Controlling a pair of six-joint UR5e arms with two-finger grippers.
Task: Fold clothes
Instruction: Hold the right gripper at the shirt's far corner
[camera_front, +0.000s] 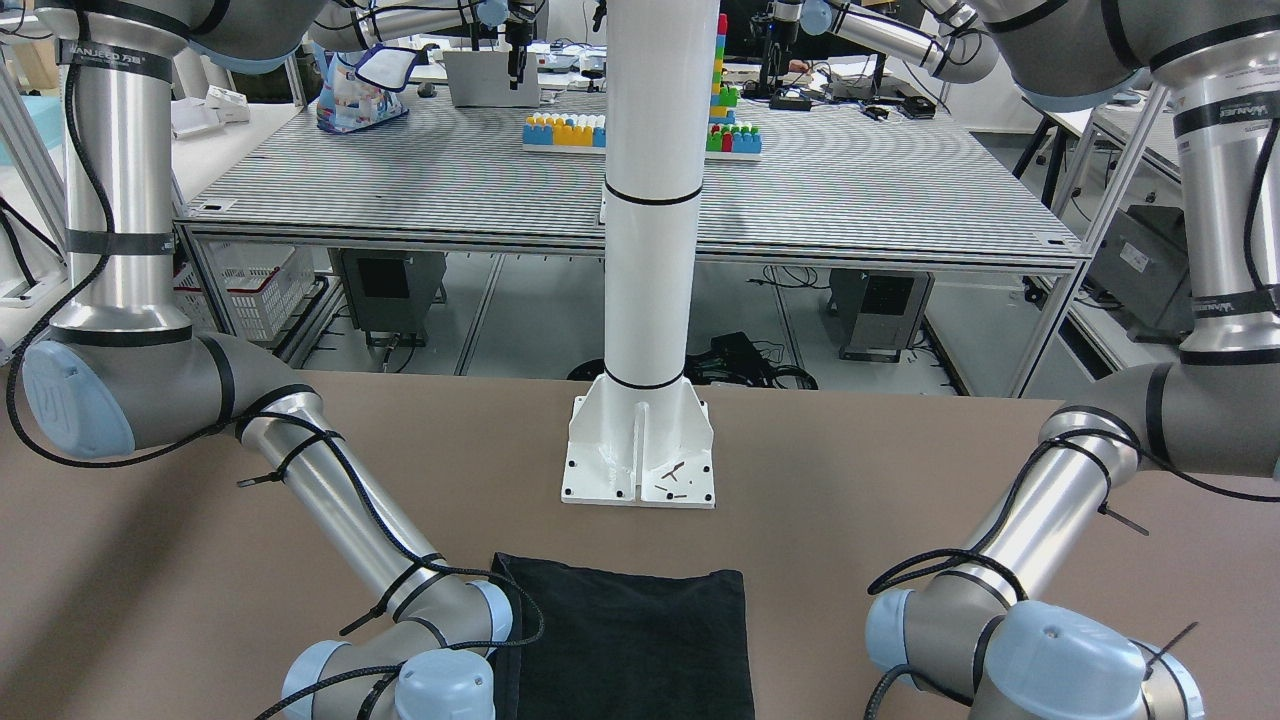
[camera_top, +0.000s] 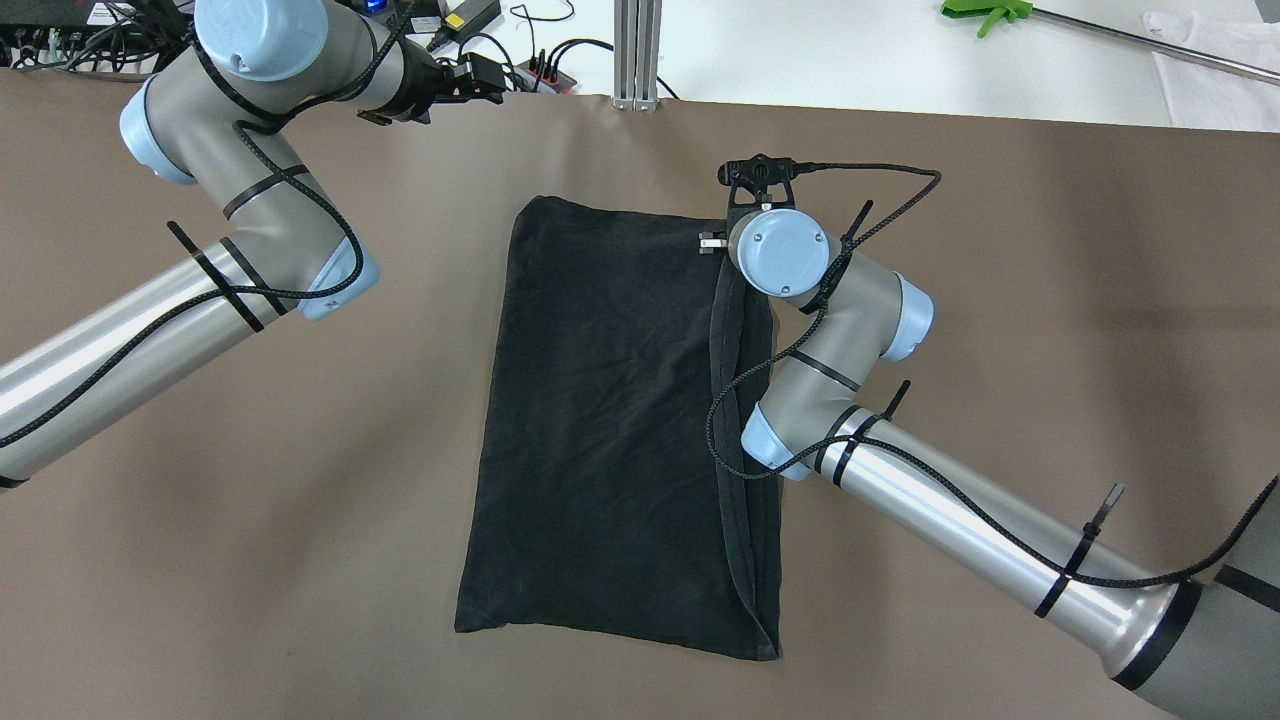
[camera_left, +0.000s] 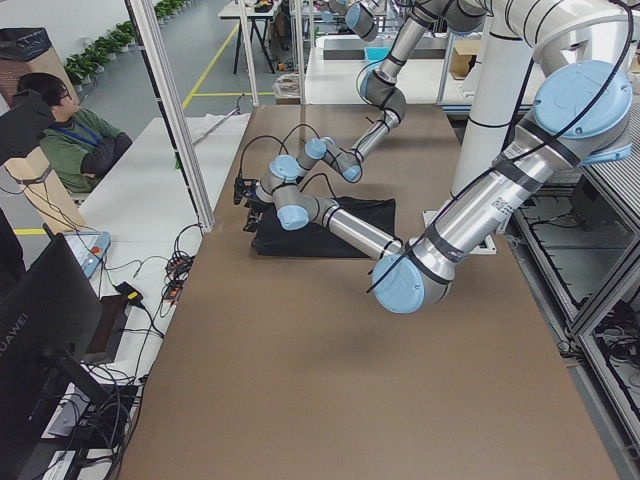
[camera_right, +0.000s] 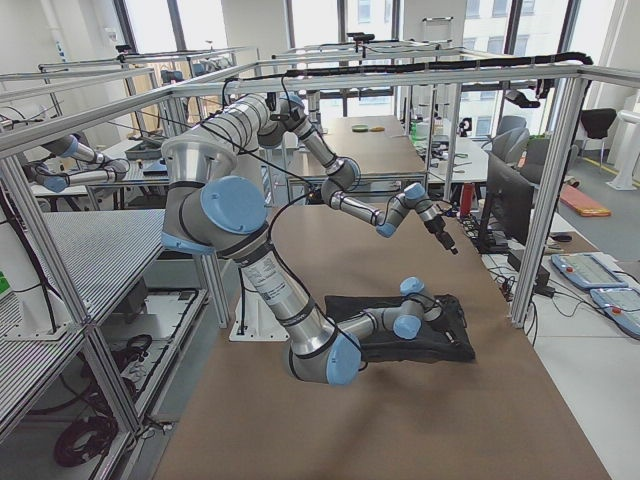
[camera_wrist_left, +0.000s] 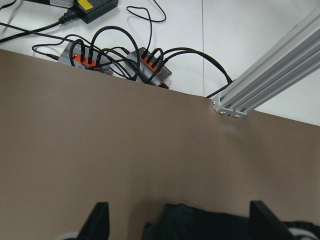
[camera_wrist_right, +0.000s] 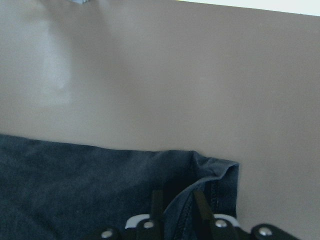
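The clothes (camera_top: 600, 420) are one black garment lying flat on the brown table (camera_top: 1000, 250), with its right edge doubled over into a narrow strip. My right gripper (camera_top: 712, 242) sits low at the garment's far right corner. In the right wrist view its fingers (camera_wrist_right: 156, 202) stand close together with the hemmed corner of the clothes (camera_wrist_right: 75, 190) between them. My left gripper (camera_top: 487, 85) hovers above the table's far edge, away from the cloth. Its fingers (camera_wrist_left: 100, 222) are spread wide with nothing between them, and the clothes (camera_wrist_left: 200, 225) show just below.
The white pillar's base (camera_front: 640, 450) is bolted to the table near the garment's robot-side end. An aluminium post (camera_wrist_left: 270, 80) and power strips with cables (camera_wrist_left: 120, 62) lie beyond the far table edge. A person (camera_left: 75, 145) sits past that edge.
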